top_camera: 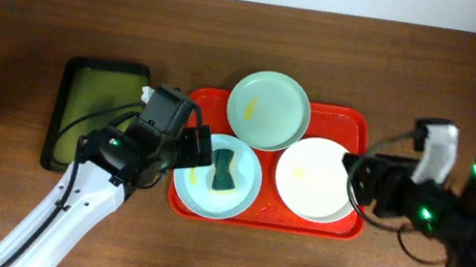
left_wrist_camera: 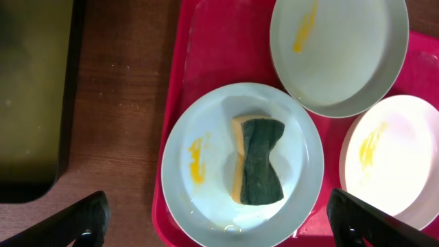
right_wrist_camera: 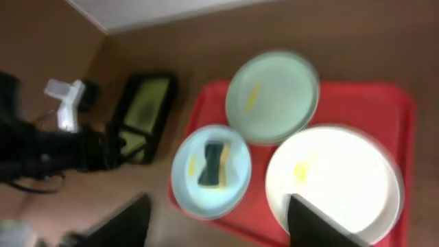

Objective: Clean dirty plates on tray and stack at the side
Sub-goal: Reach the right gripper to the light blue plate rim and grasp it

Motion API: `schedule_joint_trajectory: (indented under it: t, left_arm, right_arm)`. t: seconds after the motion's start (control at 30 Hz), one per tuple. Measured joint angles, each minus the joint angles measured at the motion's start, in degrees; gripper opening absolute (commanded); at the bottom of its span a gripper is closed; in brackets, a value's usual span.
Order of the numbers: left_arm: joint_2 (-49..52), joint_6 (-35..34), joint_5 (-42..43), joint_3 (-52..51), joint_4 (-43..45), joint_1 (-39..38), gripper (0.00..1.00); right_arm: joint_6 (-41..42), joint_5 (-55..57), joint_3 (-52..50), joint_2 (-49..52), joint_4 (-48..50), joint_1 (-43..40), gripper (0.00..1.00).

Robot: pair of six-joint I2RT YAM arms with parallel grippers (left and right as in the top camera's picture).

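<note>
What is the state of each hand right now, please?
Left hand: open, holding nothing; the sponge lies free on the pale blue plate.
Right hand: open, holding nothing.

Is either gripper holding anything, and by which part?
Nothing is held: left gripper and right gripper are open; the sponge lies free on the pale blue plate.

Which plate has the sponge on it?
The pale blue plate, by the left tool, holds the sponge; the green plate and white plate carry only yellow smears.
</note>
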Motion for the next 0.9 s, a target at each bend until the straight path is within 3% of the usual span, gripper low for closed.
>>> schedule_joint_trajectory:
  t: [0.13, 0.27, 0.57, 0.9]
  left_arm:
    - [0.0, 0.0, 0.0, 0.0, -1.0, 0.0, 1.00]
    - [0.0, 0.0, 0.0, 0.0, -1.3, 0.0, 0.99]
    - [0.0, 0.0, 0.0, 0.0, -1.3, 0.0, 0.99]
    - [0.0, 0.0, 0.0, 0.0, -1.3, 0.0, 1.00]
  right_arm:
    - [0.1, 1.9, 0.0, 10.5, -0.4, 4.7, 0.39]
    - [0.6, 7.8, 0.0, 20.0, 2.3, 11.6, 0.48]
    - [3.3, 16.7, 0.0, 40.7, 11.9, 22.6, 0.50]
    - [3.1, 18.0, 0.0, 46.9, 15.6, 25.2, 0.46]
